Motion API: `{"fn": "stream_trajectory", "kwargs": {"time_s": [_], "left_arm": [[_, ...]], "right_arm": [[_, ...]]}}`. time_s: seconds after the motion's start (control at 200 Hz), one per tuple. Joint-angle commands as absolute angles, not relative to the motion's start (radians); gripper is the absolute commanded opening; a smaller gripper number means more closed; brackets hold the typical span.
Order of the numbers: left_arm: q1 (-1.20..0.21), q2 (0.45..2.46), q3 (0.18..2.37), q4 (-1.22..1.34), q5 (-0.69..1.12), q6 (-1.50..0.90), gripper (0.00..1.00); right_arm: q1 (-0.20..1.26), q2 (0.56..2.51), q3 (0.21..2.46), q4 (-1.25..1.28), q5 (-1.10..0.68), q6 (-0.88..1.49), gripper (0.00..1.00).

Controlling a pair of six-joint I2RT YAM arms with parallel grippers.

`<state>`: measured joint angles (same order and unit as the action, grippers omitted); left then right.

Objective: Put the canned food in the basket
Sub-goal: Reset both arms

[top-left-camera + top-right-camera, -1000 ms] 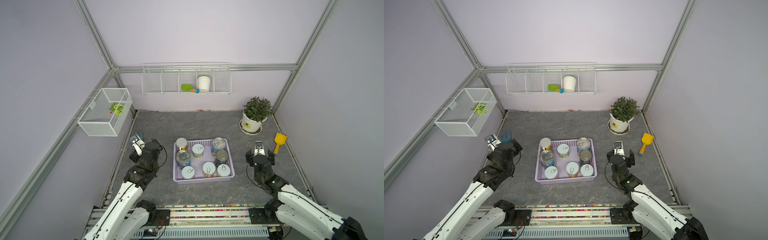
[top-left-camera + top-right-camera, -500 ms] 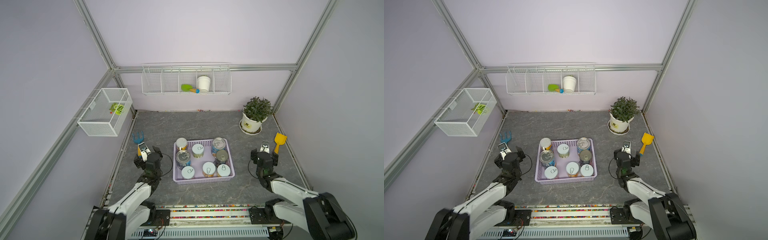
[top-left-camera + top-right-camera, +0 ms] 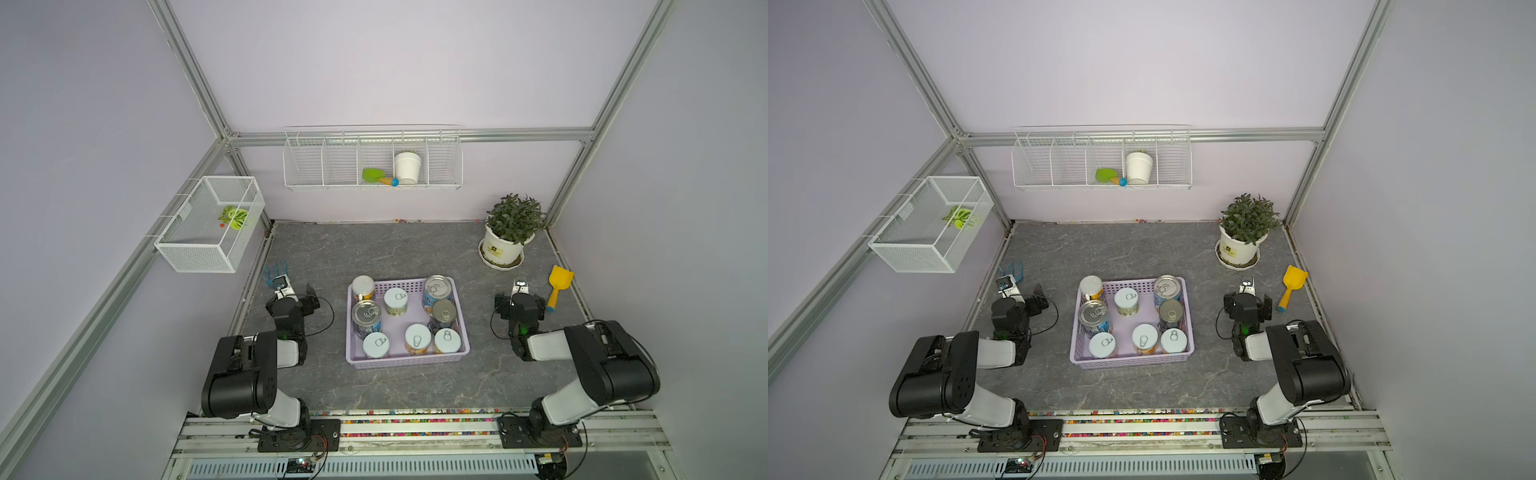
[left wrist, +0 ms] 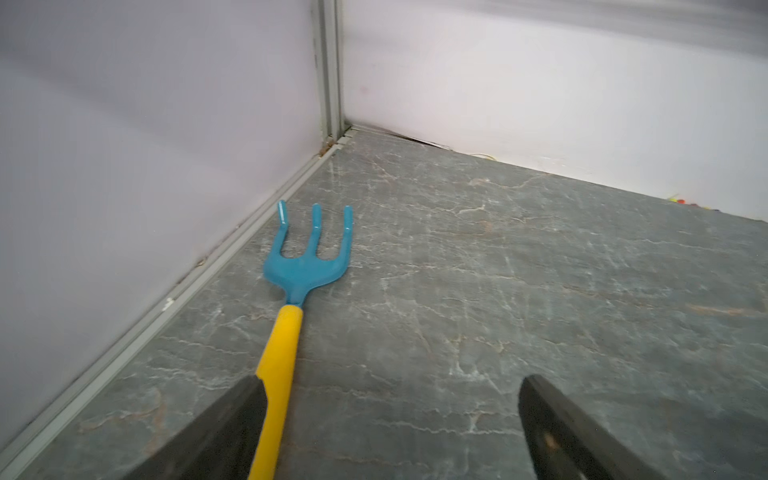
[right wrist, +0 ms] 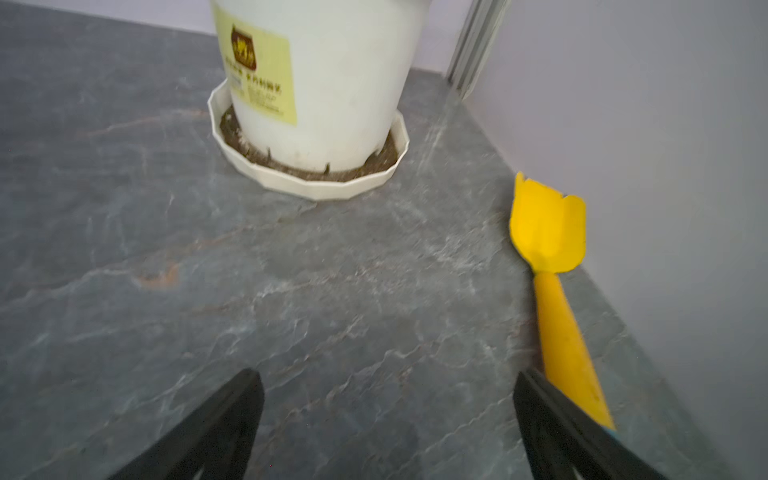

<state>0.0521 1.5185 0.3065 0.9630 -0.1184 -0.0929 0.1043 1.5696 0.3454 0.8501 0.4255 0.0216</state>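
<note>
Basket: the lilac basket (image 3: 407, 362) sits flat on the grey tabletop (image 3: 374, 249) and shows in both top views.
Cans: all eight cans (image 3: 417, 337) stand upright inside the basket. Three white-topped ones line its near wall. Two silver-topped ones stand by its right wall and one by its left wall. One white-topped can is in its far left corner and another is by the middle of its far wall.
Left gripper: the left gripper (image 4: 388, 386) is left of the basket, well apart from it and low over the tabletop, with its jaws spread wide and gripping nothing.
Rake: a blue rake (image 4: 307, 266) with a yellow handle lies left of the basket. Its handle runs past one finger (image 4: 216, 428), and I cannot tell whether they touch.
Right gripper: the right gripper (image 5: 386, 382) is right of the basket, well apart from it, with its jaws equally wide and gripping nothing.
Shovel: a yellow shovel (image 5: 548, 232) lies farther right of the basket than the right gripper, its handle just beside one finger.
Potted plant: the potted plant (image 3: 511, 232) stands beyond the basket's far right corner, well apart from it.
</note>
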Motion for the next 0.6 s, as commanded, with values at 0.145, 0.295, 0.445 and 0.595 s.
{"fn": "stream_trajectory", "kwargs": {"time_s": [0.145, 0.295, 0.445, 0.595], "left_arm": [[0.05, 1.507, 0.33, 0.96, -0.065, -0.087, 0.99], [0.051, 1.504, 0.331, 0.954, -0.065, -0.089, 0.99], [0.051, 1.502, 0.332, 0.952, -0.064, -0.089, 0.99], [0.049, 1.503, 0.333, 0.952, -0.065, -0.088, 0.99]], "right_arm": [[0.076, 1.541, 0.385, 0.867, 0.313, 0.06, 0.98], [0.093, 1.514, 0.363, 0.877, 0.283, 0.023, 0.99], [0.091, 1.523, 0.4, 0.824, 0.301, 0.043, 0.98], [0.092, 1.529, 0.404, 0.818, 0.297, 0.046, 0.98]]}}
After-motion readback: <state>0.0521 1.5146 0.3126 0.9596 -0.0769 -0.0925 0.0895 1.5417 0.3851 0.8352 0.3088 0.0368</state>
